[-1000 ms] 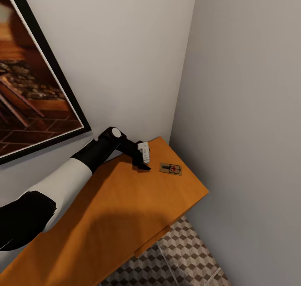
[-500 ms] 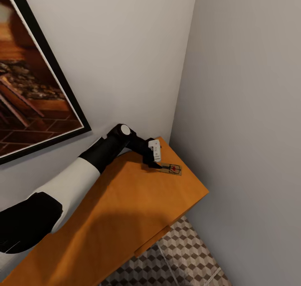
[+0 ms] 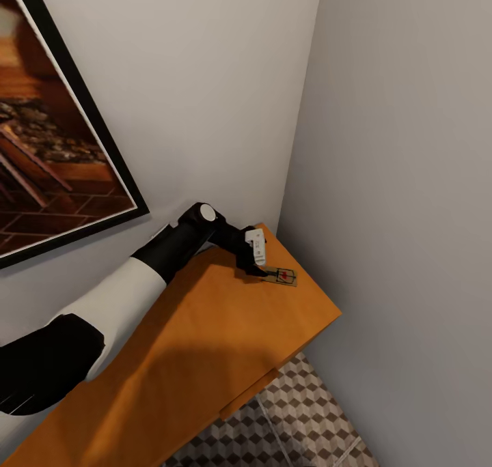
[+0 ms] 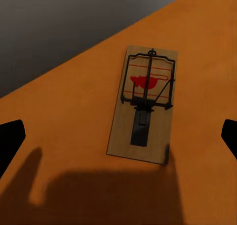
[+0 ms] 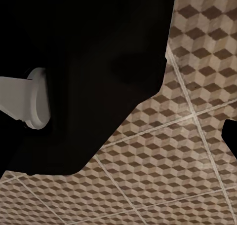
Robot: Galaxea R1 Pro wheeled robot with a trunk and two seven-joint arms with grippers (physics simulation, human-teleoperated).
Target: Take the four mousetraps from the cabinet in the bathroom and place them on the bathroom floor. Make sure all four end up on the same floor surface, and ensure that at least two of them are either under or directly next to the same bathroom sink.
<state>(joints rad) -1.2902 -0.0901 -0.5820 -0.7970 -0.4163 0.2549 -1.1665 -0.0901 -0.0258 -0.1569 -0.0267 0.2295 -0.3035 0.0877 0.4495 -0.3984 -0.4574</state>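
Nearest, the cube-patterned brown and beige tiled bathroom floor point(image 3: 307, 412) waits below, where this catch must end up. Above it, the flat top of the low orange-wood cabinet point(image 3: 205, 344) carries one small brown wooden mousetrap with dark wire point(image 3: 280, 276), lying near the far corner. The black-and-white left hand point(image 3: 260, 270) hovers at its near end, fingers spread wide to straddle the board. The right hand hangs over tiles; can't tell its grip.

Your left gripper point(image 3: 260, 270) hides the trap's point(image 3: 281, 276) 9 o'clock end. At 9 o'clock the picture point(image 3: 55, 132) is cut off.
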